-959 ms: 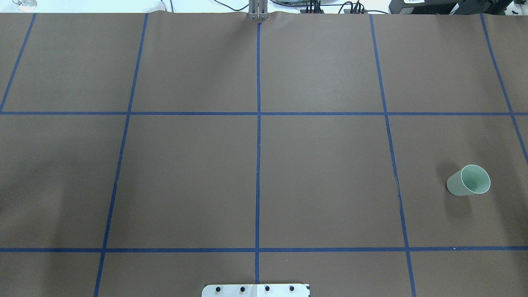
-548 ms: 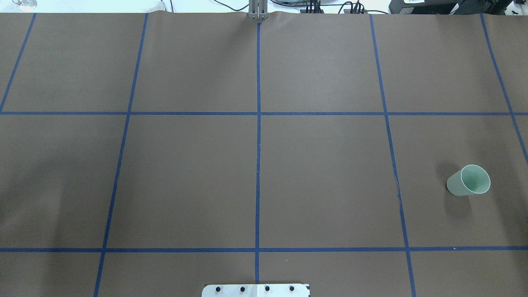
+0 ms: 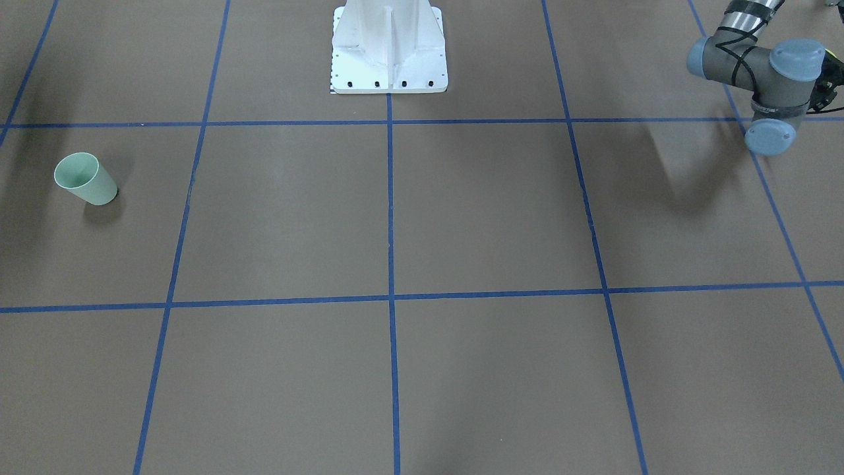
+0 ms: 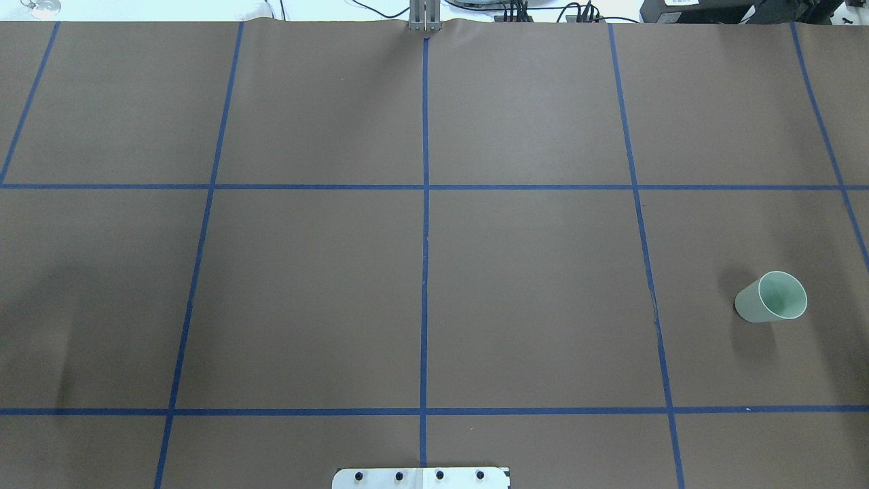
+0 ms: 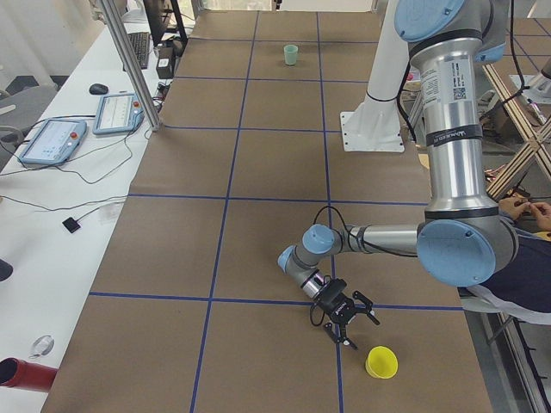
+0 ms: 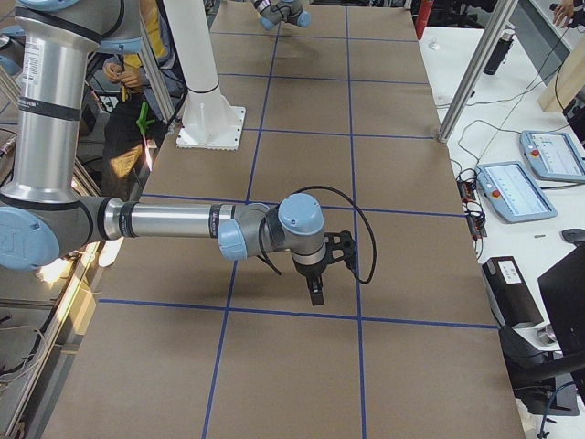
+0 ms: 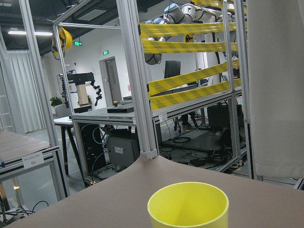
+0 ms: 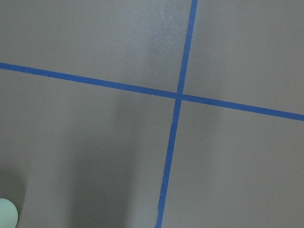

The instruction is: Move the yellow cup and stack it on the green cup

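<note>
The yellow cup (image 5: 380, 362) stands upright, mouth up, at the robot's left end of the brown table (image 4: 529, 285), close to the robot-side edge. It falls outside the overhead view, and in the left wrist view only its rim and upper wall show, low and centred. The left gripper (image 5: 351, 325) hangs low over the table just beside this cup, apart from it and holding nothing. It shows clearly in the left side view, its fingers standing wide open. The green cup (image 4: 770, 297) stands upright far off at the robot's right end, in the middle row of the blue tape (image 4: 424, 272) grid, well apart from the yellow one. The right gripper (image 6: 315, 294) points down over the table near a tape line and carries nothing — it is wide open too. Only a sliver of the green cup shows in the bottom left corner of the right wrist view.
</note>
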### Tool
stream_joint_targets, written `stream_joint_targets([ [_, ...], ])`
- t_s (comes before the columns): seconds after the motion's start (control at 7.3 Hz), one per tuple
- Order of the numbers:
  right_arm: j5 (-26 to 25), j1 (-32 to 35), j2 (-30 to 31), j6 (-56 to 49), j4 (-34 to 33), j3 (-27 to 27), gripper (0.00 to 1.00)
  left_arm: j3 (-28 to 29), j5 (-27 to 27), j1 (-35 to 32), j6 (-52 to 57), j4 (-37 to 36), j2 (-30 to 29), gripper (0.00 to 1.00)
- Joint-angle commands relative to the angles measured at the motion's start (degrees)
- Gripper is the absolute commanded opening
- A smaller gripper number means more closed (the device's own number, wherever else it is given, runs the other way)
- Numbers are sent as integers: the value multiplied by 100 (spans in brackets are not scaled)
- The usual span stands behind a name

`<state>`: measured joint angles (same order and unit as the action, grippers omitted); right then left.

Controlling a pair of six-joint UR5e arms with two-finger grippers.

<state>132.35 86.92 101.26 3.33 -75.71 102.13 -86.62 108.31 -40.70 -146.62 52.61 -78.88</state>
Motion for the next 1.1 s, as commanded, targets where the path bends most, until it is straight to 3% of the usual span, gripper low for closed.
stream_joint_targets([
  [0.0,1,0,-1,-8,4,0,100,302,14,0,-357,346,13,100],
  [0.41,79,9,147,-8,4,9,100,574,188,105,-709,775,-5,100],
  [0.55,202,26,166,192,-5,383,100,846,155,123,-257,699,12,100],
  [0.68,203,61,218,203,13,247,100,1301,129,149,-183,890,-118,100],
  [0.96,239,141,288,185,13,299,100,1305,155,211,-252,883,-189,100],
])
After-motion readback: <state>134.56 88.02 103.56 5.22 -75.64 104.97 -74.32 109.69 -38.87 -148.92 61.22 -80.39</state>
